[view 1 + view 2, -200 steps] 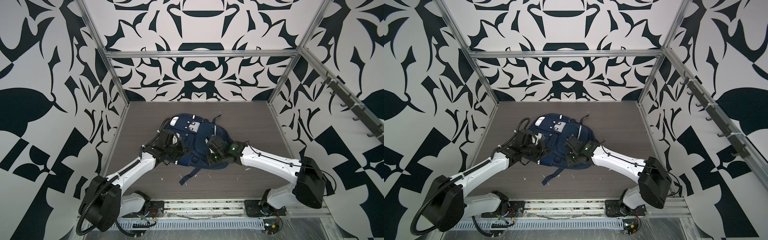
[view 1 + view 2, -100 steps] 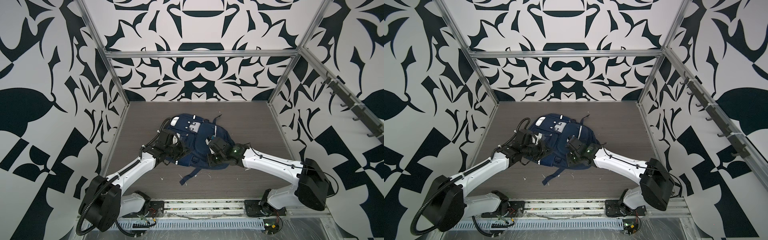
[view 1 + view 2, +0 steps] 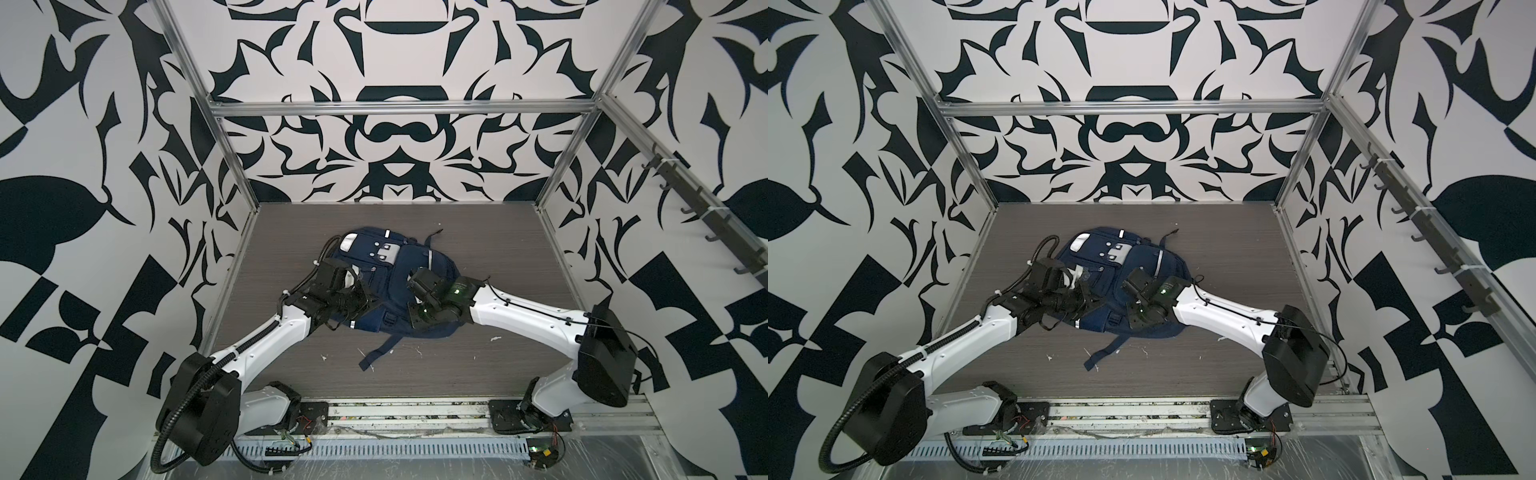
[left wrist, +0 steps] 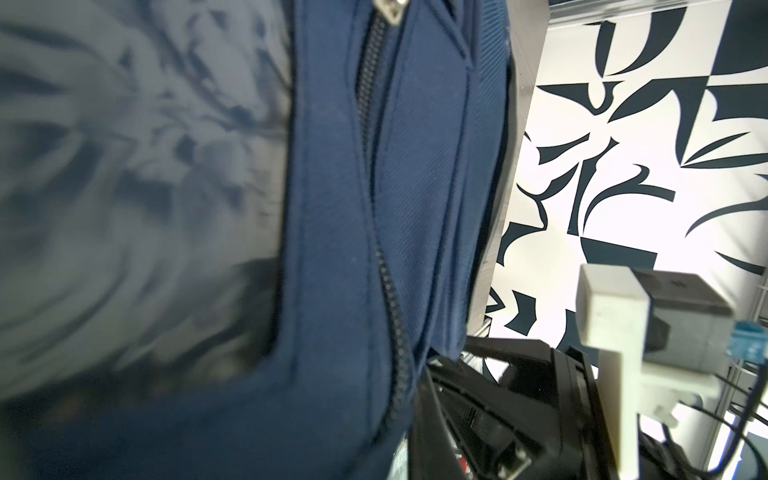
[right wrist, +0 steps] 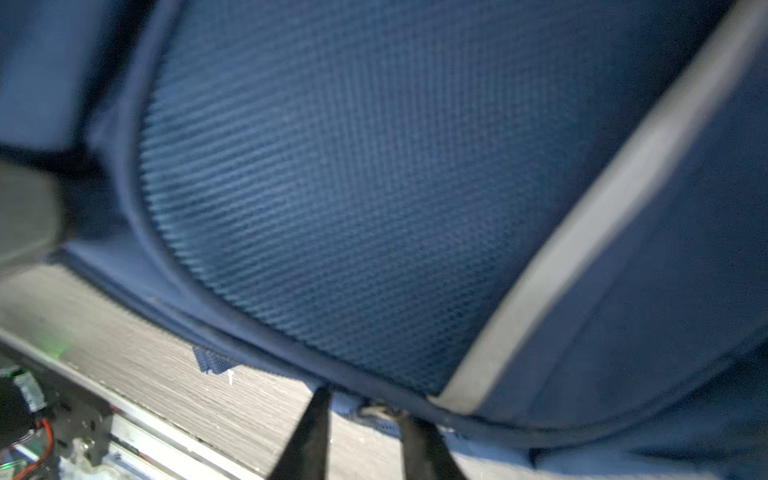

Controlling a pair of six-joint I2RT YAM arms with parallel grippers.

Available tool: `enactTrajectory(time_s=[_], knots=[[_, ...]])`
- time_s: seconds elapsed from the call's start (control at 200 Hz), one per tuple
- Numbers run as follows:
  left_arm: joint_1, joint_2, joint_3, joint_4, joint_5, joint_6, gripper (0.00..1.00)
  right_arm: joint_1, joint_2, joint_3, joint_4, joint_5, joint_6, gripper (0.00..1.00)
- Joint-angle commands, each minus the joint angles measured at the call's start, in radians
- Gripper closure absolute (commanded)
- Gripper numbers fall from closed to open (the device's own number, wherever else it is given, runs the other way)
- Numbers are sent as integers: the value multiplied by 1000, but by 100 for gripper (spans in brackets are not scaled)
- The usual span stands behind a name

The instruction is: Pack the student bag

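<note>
One student bag (image 3: 395, 286) on table (image 3: 498, 249); left fingers (image 3: 360, 304) closed, right fingers (image 5: 309, 432) narrowly parted; strap (image 3: 376, 352) loose.

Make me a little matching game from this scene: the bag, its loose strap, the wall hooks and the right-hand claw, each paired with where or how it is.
Things:
1. student bag
2. loose strap
3. hooks
4. right gripper

Places or states:
a. on a side-wall rail
b. jaws apart at the bag's edge seam
c. lying front side up, in the middle
d. trailing from the bag's near end

Pairs: 1-c, 2-d, 3-a, 4-b.
</note>
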Motion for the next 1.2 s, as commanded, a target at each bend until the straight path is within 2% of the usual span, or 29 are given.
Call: enactTrajectory(time_s=[0.0,0.305,0.435,0.485,0.635,0.715,0.76,0.84,1.02,1.195], knots=[[-14,-52,24,24,86,21,100,-10,-15,82,-48,134,-23,79],[-14,-51,10,41,85,6,100,8,14,116,-73,124,-19,91],[-15,-41,15,49,91,7,100,10,22,103,-53,107,-21,91],[-15,-37,17,50,93,8,100,10,26,92,-37,95,-15,84],[-15,-26,27,52,98,14,100,10,23,47,30,83,21,49],[-15,-23,28,52,100,14,100,10,22,50,29,101,20,46],[-15,-23,29,52,100,15,100,10,26,60,17,113,8,48],[-15,-25,28,52,99,16,100,10,37,85,-20,137,-11,60],[-14,-28,29,50,98,17,100,13,64,130,-92,157,-32,81],[-15,-25,27,50,99,13,100,29,69,158,-154,224,-44,84]])
